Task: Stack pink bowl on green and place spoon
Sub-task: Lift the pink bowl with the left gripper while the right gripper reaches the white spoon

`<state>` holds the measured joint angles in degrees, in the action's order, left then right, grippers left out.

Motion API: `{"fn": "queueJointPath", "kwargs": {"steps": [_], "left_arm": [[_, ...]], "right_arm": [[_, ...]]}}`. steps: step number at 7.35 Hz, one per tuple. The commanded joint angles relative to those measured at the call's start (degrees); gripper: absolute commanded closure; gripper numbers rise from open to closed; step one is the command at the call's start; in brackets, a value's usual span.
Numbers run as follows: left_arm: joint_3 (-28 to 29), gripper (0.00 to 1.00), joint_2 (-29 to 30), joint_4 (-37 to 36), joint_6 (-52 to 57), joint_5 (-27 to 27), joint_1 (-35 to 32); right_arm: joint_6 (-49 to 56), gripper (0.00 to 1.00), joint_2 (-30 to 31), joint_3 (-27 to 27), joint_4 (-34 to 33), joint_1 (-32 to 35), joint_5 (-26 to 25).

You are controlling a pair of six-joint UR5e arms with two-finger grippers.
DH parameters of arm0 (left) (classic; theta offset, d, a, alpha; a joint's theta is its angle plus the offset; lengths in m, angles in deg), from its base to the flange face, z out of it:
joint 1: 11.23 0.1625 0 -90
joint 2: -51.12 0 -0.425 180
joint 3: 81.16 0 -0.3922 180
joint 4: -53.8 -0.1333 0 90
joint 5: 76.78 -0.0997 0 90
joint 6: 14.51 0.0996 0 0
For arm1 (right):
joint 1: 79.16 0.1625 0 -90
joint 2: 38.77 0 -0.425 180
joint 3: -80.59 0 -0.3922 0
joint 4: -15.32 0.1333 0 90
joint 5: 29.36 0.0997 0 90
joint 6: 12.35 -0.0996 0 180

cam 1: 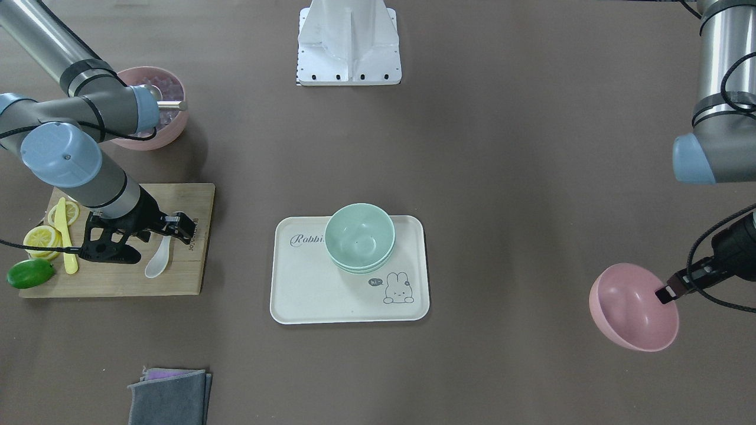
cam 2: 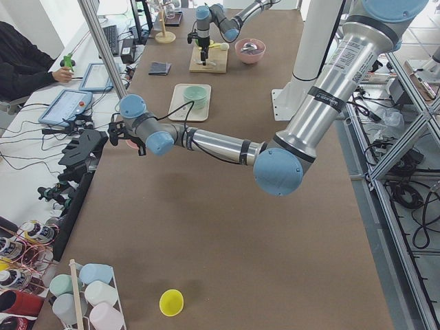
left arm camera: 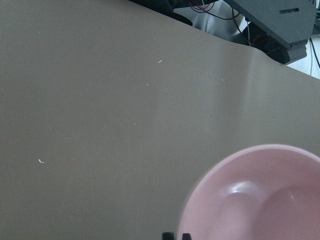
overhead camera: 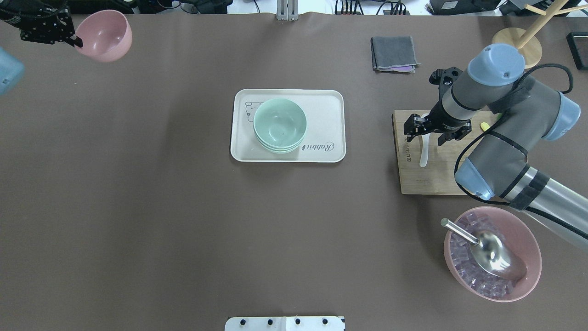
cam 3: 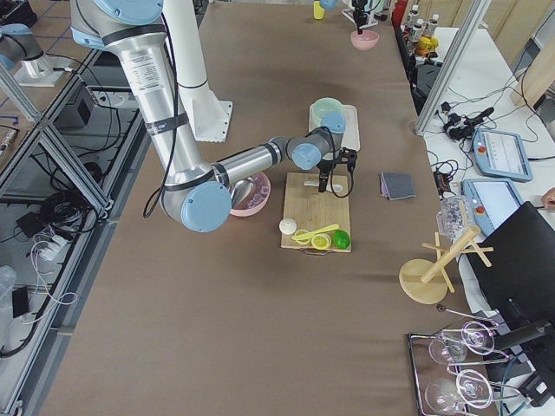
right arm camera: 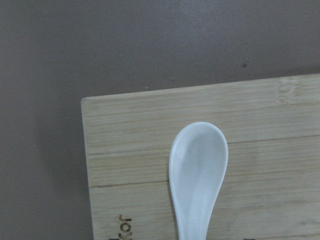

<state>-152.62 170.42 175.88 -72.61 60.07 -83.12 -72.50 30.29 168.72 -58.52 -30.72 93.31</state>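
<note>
My left gripper [cam 1: 666, 293] is shut on the rim of the pink bowl [cam 1: 632, 310] and holds it tilted above the table, far from the tray; both also show in the overhead view, gripper [overhead camera: 77, 42] and bowl [overhead camera: 103, 34]. Stacked green bowls [cam 1: 359, 236] sit on the white rabbit tray [cam 1: 307, 295]. A white spoon [cam 1: 157, 261] lies on the wooden cutting board [cam 1: 189, 265]. My right gripper [overhead camera: 429, 131] is open low over the spoon's handle. The right wrist view shows the spoon's scoop [right arm camera: 199, 170] lying on the board.
Lemon slices [cam 1: 42, 237], a yellow knife [cam 1: 68, 239] and a lime [cam 1: 29, 273] lie at the board's end. A pink bowl of ice cubes with a metal scoop [overhead camera: 491, 253] stands near the right arm. A grey cloth [overhead camera: 394, 53] lies beyond the board.
</note>
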Motion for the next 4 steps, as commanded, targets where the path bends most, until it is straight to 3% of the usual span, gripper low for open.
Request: {"fn": "queueJointPath", "kwargs": {"steps": [1, 4], "left_arm": [[0.00, 1.00, 0.06, 0.00, 0.00, 0.00, 0.00], [-0.08, 1.00, 0.15, 0.09, 0.00, 0.00, 0.00]], "right_arm": [[-2.95, 0.17, 1.07, 0.64, 0.19, -0.19, 0.11], [-3.04, 0.34, 1.69, 0.55, 0.10, -0.19, -0.15]]}}
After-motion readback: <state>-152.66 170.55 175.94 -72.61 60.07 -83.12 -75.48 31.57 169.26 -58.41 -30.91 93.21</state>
